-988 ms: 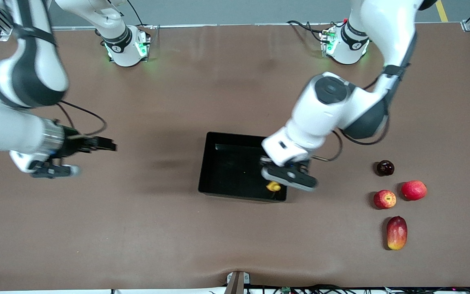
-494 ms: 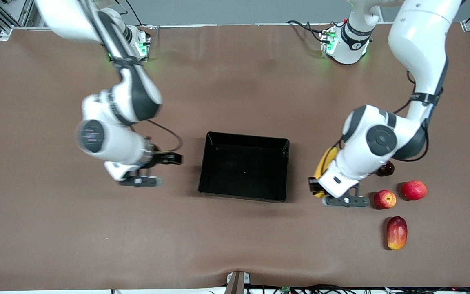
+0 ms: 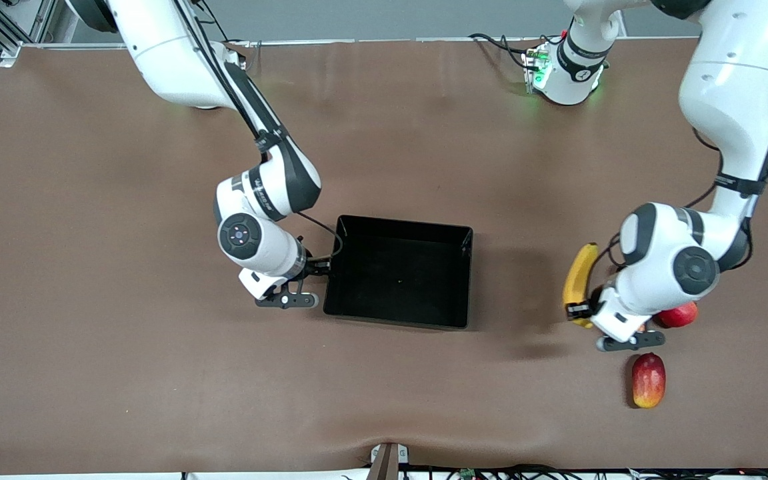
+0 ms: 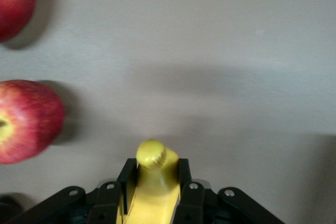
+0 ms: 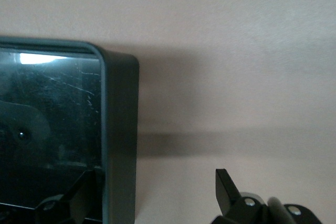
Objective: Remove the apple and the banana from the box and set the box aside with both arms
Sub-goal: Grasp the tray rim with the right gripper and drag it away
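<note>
1. Banana [image 3: 579, 275] is held at one end between the closed fingers [image 4: 127, 179] of the left gripper [image 3: 583, 313], over bare table toward the left arm's end, at about 3 o'clock from the box [image 3: 340, 230].
2. Placement is best made on open table, well apart from the box, and short of the apple [image 4: 23, 120], the red-pink fruit [image 3: 681, 315] and the mango [image 3: 648, 380] clustered near the gripper; the fruit should be lowered until it rests before release.
3. Box is seen empty, mid-table.
4. Right gripper [image 3: 323, 268] is spread wide at the box's 9 o'clock wall, with one finger [image 5: 227, 186] outside it; contact cannot be judged.
5. Box is judged best moved only once both grippers hold matching walls.
</note>
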Robot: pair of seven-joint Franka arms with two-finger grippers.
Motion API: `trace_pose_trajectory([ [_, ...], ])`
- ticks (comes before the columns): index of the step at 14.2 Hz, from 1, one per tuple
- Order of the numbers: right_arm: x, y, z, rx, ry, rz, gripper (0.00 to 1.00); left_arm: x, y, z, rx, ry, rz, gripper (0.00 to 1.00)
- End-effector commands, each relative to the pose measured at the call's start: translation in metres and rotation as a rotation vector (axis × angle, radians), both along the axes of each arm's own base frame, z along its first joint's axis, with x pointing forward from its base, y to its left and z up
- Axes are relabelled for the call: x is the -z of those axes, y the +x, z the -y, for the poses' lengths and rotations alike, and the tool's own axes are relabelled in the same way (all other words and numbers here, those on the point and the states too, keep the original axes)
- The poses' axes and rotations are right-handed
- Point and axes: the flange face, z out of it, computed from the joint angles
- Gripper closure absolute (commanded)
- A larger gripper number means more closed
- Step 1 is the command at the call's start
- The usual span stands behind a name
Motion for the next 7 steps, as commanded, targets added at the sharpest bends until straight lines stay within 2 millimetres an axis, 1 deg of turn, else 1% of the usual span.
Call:
trace_pose_trajectory([
  [1, 0.008, -0.003, -0.016, 0.008, -0.006, 0.0, 0.0, 0.013, 0.0, 0.009, -0.015, -0.054, 0.001, 1.0],
  [3, 0.012, -0.004, -0.014, 0.005, -0.012, -0.005, 0.33, 0.024, 0.002, -0.006, -0.01, -0.055, 0.014, 1.0],
  [4, 0.011, -0.001, -0.01, 0.012, -0.01, -0.004, 0.64, 0.029, 0.003, -0.012, 0.021, -0.061, 0.026, 1.0],
  [5, 0.011, -0.002, -0.012, 0.021, -0.003, -0.011, 1.0, 0.035, 0.004, -0.018, 0.046, -0.066, 0.036, 1.0],
  [6, 0.011, -0.006, -0.019, 0.017, -0.007, -0.009, 1.0, 0.036, 0.005, -0.021, 0.063, -0.066, 0.05, 1.0],
  [7, 0.009, -0.005, -0.019, 0.041, -0.007, -0.012, 1.0, 0.035, 0.007, -0.022, 0.081, -0.063, 0.062, 1.0],
])
